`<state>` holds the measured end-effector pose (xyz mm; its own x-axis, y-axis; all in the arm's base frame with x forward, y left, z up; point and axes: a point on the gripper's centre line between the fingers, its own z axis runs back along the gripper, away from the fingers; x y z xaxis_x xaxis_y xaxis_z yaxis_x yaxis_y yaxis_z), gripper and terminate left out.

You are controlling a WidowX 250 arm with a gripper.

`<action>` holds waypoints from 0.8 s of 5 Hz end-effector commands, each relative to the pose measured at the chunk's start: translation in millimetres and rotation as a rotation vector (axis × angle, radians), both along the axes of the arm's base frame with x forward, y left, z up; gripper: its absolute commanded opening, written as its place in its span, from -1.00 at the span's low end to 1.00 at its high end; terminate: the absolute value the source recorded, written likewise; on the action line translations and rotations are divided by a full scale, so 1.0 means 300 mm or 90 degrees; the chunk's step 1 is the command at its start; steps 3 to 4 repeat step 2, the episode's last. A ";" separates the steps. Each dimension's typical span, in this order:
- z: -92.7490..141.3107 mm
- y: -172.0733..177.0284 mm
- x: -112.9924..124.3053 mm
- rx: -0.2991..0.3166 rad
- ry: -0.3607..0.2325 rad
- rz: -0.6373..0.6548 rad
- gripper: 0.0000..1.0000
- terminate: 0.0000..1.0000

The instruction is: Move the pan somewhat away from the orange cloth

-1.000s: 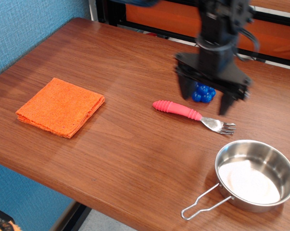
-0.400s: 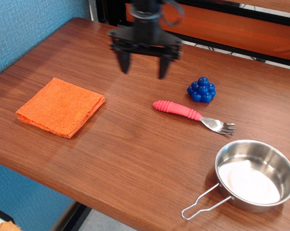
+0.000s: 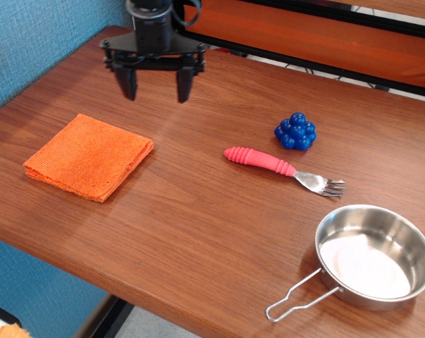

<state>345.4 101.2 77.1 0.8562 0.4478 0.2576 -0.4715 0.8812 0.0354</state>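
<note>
I see the orange cloth (image 3: 89, 156) lying flat at the table's (image 3: 198, 225) left. My tool (image 3: 156, 87) hangs above the table behind it, fingers spread, holding nothing. The pan (image 3: 374, 255) sits at the far right front corner, well apart from the cloth.

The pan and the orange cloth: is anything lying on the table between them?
Mostly bare wood. In the only view, the pink-handled fork lies just above the line from pan to orange cloth.
</note>
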 end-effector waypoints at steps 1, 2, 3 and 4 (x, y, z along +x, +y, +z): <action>0.063 0.015 -0.063 0.012 -0.032 0.027 1.00 -1.00; 0.063 0.015 -0.063 0.012 -0.032 0.027 1.00 1.00; 0.063 0.015 -0.063 0.012 -0.032 0.027 1.00 1.00; 0.063 0.015 -0.063 0.012 -0.032 0.027 1.00 1.00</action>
